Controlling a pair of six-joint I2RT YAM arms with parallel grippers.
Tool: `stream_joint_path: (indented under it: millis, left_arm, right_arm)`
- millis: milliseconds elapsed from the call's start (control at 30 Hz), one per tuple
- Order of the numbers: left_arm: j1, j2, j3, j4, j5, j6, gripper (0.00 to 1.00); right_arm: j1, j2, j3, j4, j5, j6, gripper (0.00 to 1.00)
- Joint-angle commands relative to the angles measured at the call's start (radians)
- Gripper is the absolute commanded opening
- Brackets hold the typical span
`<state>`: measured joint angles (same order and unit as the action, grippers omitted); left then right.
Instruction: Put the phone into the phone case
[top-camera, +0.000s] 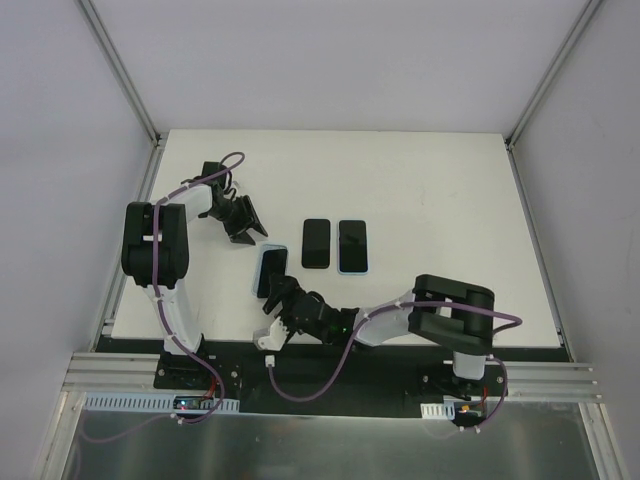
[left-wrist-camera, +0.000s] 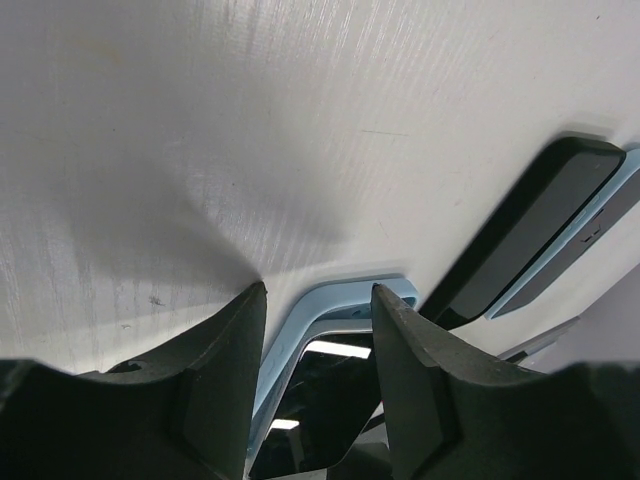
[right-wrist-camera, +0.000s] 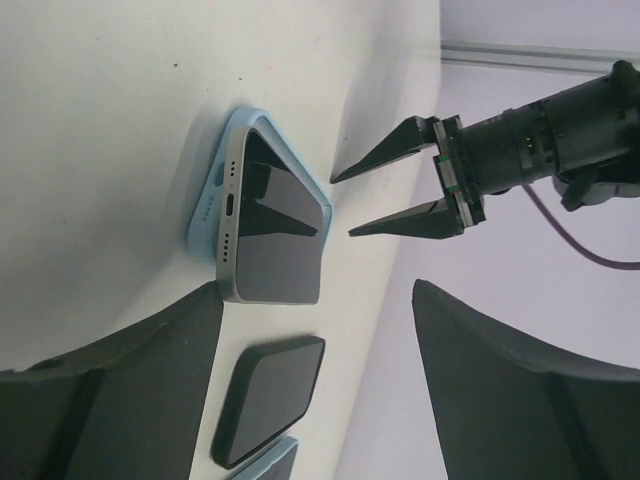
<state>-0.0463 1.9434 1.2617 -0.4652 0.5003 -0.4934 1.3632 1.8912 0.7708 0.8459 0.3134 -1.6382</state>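
Nearest the right wrist camera, the right gripper's (right-wrist-camera: 315, 295) two dark fingers (right-wrist-camera: 120, 380) stood wide apart with nothing between them, framing the view from either side. Just beyond their tips lay the phone (right-wrist-camera: 280, 240), glossy black screen up, its port end facing the right gripper. It rested on the light-blue phone case (right-wrist-camera: 213, 185). The case rim showed along the phone's outer long edge and around its far corner, and the phone seemed to sit slightly proud of that rim; whether it was fully seated could not be told.

At the phone's far end the left gripper (right-wrist-camera: 343, 207) pointed in with its jaws partly apart. From the left wrist view, the case's rounded corner lay in the gap between its fingers (left-wrist-camera: 225, 380), but contact on either side could not be made out.

From above, the phone and case lay on the white table (top-camera: 420, 180) left of centre, between the two grippers. Near them, toward the table's middle, a bare black handset (top-camera: 316, 243) lay flat, and just beside it lay another handset with a blue edge (top-camera: 352, 247), the two parallel.
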Motion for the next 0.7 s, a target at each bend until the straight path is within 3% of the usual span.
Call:
stream_joint_path:
  millis: [0, 433, 567, 667]
  left_arm:
    - [-0.01, -0.008, 0.004, -0.026, 0.011, 0.012, 0.45]
    - [-0.017, -0.003, -0.016, -0.024, 0.03, 0.013, 0.46]
    - [-0.017, 0.028, 0.022, -0.035, 0.03, 0.029, 0.47]
    - [-0.017, 0.046, 0.041, -0.043, 0.027, 0.03, 0.47]
  right_arm:
    - [0.004, -0.119, 0.071, -0.302, -0.063, 0.197, 0.77]
    - [-0.061, -0.185, 0.205, -0.645, -0.242, 0.458, 0.71]
    - [-0.099, -0.227, 0.249, -0.714, -0.373, 0.634, 0.68]
    - [-0.15, -0.262, 0.318, -0.81, -0.483, 0.792, 0.6]
